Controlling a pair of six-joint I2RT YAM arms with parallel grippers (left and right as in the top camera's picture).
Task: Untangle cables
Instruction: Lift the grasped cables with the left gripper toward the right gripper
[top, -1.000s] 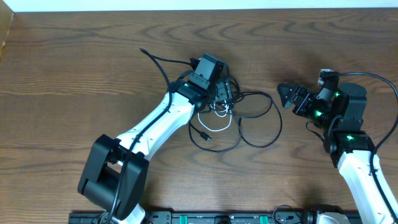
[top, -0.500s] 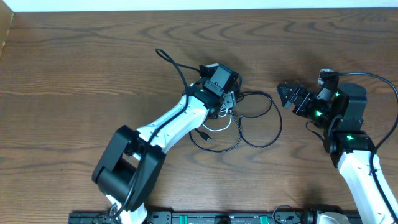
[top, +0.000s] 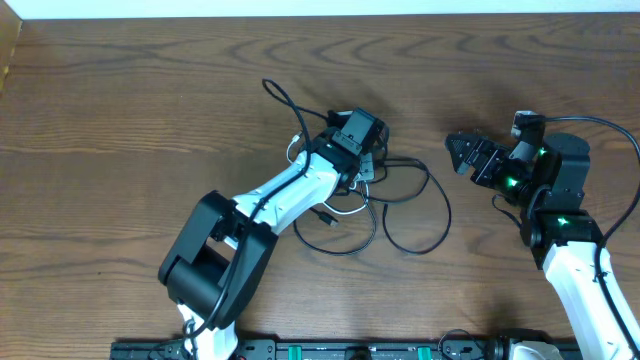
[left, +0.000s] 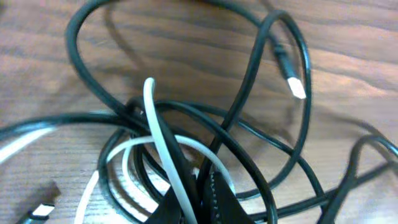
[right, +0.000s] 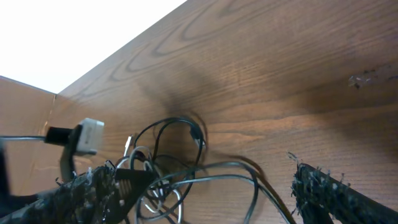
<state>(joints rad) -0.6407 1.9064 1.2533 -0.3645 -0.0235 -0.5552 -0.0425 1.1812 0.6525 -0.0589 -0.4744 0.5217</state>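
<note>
The cables (top: 342, 206), black cords and one white, lie knotted at mid-table, with a black loop spreading right. My left gripper (top: 362, 156) sits on top of the knot. In the left wrist view it (left: 199, 200) is shut on the cables, with the white cable (left: 163, 143) and black strands (left: 249, 81) pinched between the fingers. A silver-tipped plug (left: 296, 87) lies loose on the wood. My right gripper (top: 456, 150) hovers right of the tangle, open and holding nothing. From the right wrist the cables (right: 211, 171) lie ahead of its spread gripper (right: 208, 199).
The wooden table (top: 130, 120) stretches bare to the left and along the back edge. A second small plug (left: 40, 210) lies at the lower left of the knot. The right arm's own thick wire (top: 600, 125) arcs at the far right.
My left gripper has moved down onto the knot and shut on the cables. The tangle was dragged slightly toward the front. The right arm has not moved.
</note>
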